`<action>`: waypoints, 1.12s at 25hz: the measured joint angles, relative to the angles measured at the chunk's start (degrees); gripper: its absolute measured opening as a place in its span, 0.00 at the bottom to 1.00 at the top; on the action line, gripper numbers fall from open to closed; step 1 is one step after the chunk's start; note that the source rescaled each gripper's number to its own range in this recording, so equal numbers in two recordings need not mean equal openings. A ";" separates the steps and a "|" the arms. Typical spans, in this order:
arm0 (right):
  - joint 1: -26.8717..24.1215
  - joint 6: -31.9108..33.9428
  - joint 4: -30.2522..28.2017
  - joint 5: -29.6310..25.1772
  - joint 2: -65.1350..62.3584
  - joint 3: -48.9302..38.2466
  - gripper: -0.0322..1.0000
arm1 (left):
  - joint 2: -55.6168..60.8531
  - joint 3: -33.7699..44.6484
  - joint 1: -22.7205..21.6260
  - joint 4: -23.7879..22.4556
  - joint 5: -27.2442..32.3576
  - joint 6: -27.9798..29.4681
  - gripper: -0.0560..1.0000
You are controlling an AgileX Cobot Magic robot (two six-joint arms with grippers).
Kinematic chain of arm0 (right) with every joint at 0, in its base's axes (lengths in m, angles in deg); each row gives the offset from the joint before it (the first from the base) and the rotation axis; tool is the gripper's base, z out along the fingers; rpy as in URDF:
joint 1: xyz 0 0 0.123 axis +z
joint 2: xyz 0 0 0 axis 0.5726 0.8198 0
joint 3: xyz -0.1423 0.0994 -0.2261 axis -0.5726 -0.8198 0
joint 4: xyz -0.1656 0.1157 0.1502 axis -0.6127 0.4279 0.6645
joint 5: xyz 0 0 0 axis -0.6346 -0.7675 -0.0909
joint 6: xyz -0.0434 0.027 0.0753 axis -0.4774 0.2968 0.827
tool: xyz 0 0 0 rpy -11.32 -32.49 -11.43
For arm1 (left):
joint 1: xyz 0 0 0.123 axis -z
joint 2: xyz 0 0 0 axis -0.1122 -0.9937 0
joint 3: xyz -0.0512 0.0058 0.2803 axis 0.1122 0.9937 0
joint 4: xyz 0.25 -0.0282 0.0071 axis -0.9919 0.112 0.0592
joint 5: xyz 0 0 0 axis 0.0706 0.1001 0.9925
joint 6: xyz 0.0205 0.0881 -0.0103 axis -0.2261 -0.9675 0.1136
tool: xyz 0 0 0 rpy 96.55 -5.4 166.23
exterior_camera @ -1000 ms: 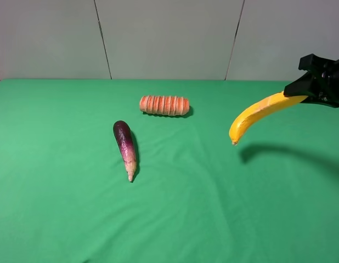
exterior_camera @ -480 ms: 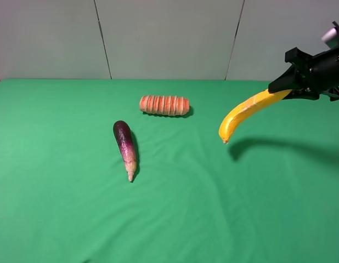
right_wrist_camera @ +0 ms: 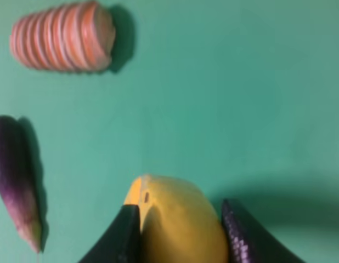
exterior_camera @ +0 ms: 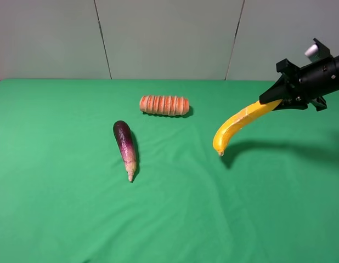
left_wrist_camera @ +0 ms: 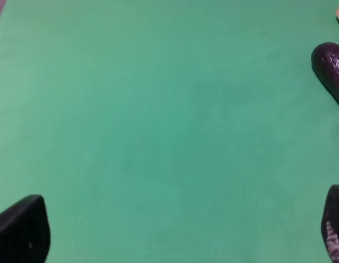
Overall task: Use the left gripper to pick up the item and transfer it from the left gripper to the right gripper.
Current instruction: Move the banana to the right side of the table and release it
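Left gripper (left_wrist_camera: pixel 175 241): fingers spread wide, nothing between. Eggplant (exterior_camera: pixel 125 147), orange ridged roll (exterior_camera: pixel 164 105) lying on tabletop (exterior_camera: pixel 60 208). Banana (exterior_camera: pixel 238 124) held aloft by one end in right gripper (exterior_camera: pixel 275 97), fingers clamped. Risk: long overhang, could pivot or slip down.

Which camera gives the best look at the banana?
The exterior high view: it shows the whole banana hanging from the right gripper. The right wrist view shows only its end between the fingers; the left wrist view misses it.
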 joint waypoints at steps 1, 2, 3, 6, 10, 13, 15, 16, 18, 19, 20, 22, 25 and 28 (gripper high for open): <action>0.00 -0.31 0.00 -0.54 0.36 0.00 0.03 | 0.00 0.00 0.00 0.00 0.00 0.00 1.00; 0.00 -0.62 0.00 -1.07 0.79 0.00 0.03 | 0.00 0.00 0.00 0.00 0.00 0.00 1.00; 0.00 -0.91 0.00 -1.61 1.30 0.00 0.03 | 0.00 0.00 0.00 0.00 0.00 0.00 1.00; 0.00 -1.64 0.00 -3.82 3.41 0.00 0.03 | 0.00 0.00 0.00 0.00 0.00 0.00 1.00; 0.00 -2.68 0.00 -4.97 6.08 0.01 0.03 | 0.00 0.00 0.00 0.00 0.00 0.00 1.00; 0.00 -3.24 0.05 -5.78 7.85 0.06 0.03 | 0.00 0.00 0.00 0.00 0.06 0.00 1.00; 0.00 -3.86 0.30 -6.12 8.64 0.06 0.03 | 0.00 0.00 0.00 0.00 0.06 0.00 1.00; 0.00 -3.87 0.36 -6.13 8.88 0.06 0.03 | 0.00 0.00 0.00 0.00 0.06 0.00 1.00; 0.00 -3.98 0.39 -6.13 9.24 0.06 0.03 | 0.00 0.00 0.00 0.00 0.06 0.00 1.00; 0.00 -4.05 0.39 -6.13 9.26 0.06 0.03 | 0.00 0.00 0.00 0.00 0.06 0.00 1.00; 0.00 -4.05 0.39 -6.13 9.26 0.06 0.03 | 0.00 0.00 0.00 0.00 0.06 0.00 1.00; 0.00 -4.05 0.42 -6.08 9.26 0.06 0.03 | 0.00 0.00 0.00 0.00 0.06 0.00 1.00; 0.00 -3.79 0.42 -5.90 9.26 0.06 0.03 | 0.00 0.00 0.00 0.00 0.06 0.00 1.00; 0.00 -3.60 0.42 -5.90 9.26 0.06 0.03 | 0.00 0.00 0.00 0.00 0.06 0.00 1.00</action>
